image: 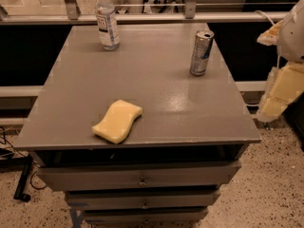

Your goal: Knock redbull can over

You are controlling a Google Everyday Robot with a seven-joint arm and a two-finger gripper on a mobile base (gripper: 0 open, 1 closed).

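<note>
The redbull can [202,52] is slim and silver with blue patches. It stands upright on the right rear part of the grey cabinet top [156,94]. My gripper [277,99], cream-coloured, hangs off the cabinet's right edge, to the right of the can and higher than it. It is apart from the can and touches nothing on the top.
A clear water bottle with a white cap [107,20] stands at the left rear. A yellow sponge [118,121] lies near the front edge, left of centre. A metal rail [142,18] runs behind the cabinet. Drawers [140,177] are below the top.
</note>
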